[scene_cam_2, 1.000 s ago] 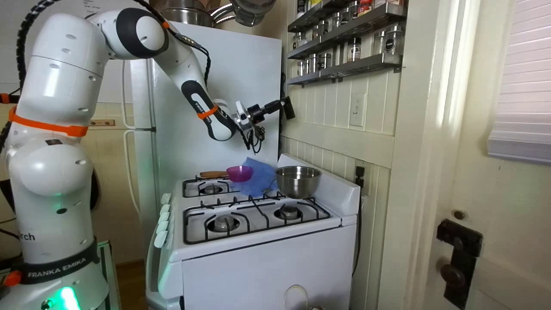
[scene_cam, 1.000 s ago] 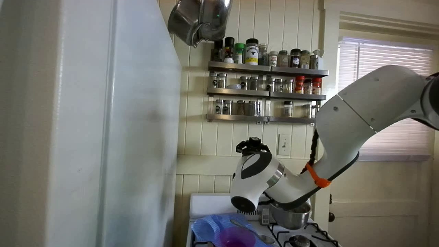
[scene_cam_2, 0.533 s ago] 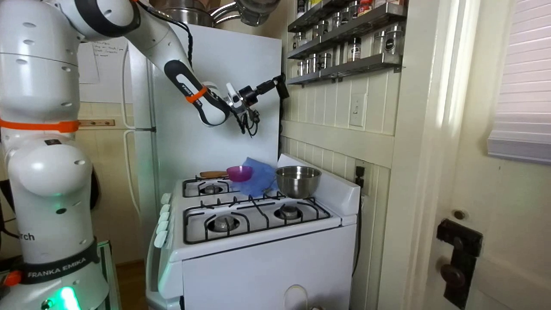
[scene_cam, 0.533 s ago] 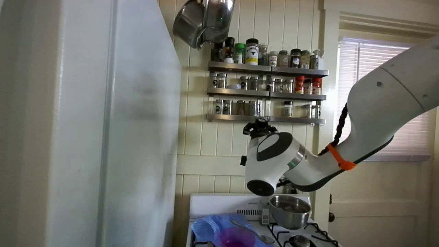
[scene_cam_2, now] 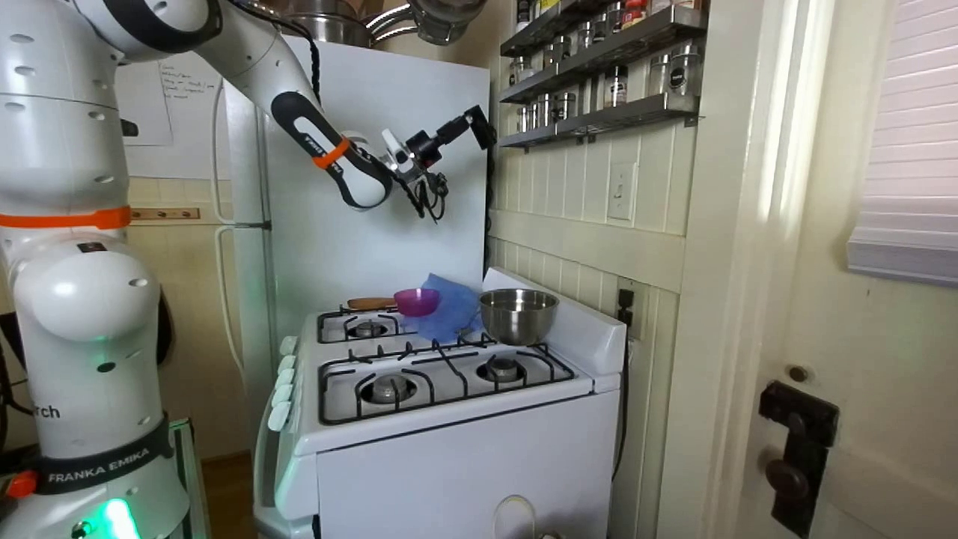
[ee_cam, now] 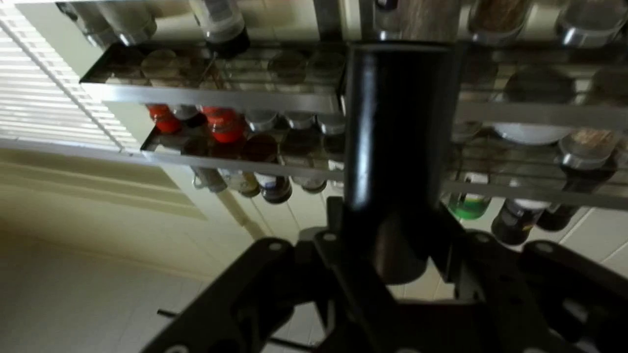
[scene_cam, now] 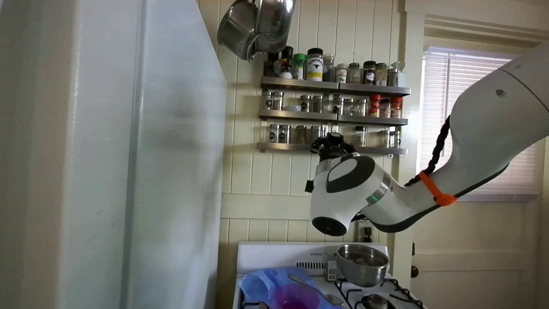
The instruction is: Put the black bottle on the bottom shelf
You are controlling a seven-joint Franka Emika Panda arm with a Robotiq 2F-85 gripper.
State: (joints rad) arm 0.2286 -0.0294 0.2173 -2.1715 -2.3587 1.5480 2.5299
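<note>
gripping the black bottle (ee_cam: 400, 127), i have it in my tool (ee_cam: 390, 225), the jaws resting against its two sides with just its width between them. the bottle is up in the air, well above the gas stove (scene_cam_2: 464, 449), on the near side of the steel spice rack (scene_cam: 300, 84), and in an exterior view it is tilted, its upper end leaning to the left. my wrist view shows it blurred, with a pale streak down its glossy side.

the bottom shelf (scene_cam: 285, 147) is the lowest of the rack's three tiers. the bottle is near it and short of it. in an exterior view my tool covers the middle of that shelf; to the left stand glass jars (scene_cam: 274, 134) with metal lids, and to the right a dark-capped spice jar (scene_cam: 360, 135) and a few more at the right end. one tier up, red-capped jars (scene_cam: 375, 106) stand at the right; on the top tier (scene_cam: 373, 89) i see a green-capped shaker (scene_cam: 299, 66) toward the left.

below, on the stove, a purple bowl (scene_cam_2: 417, 302) stands by a blue cloth (scene_cam_2: 453, 311), a metal spoon (scene_cam: 313, 288) lies across the cloth, and a steel bowl (scene_cam_2: 518, 318) stands to the right, near the back panel (scene_cam_2: 591, 337). the white fridge (scene_cam_2: 359, 254) rises at the left, and a window blind (scene_cam_2: 913, 150) hangs at the right.
</note>
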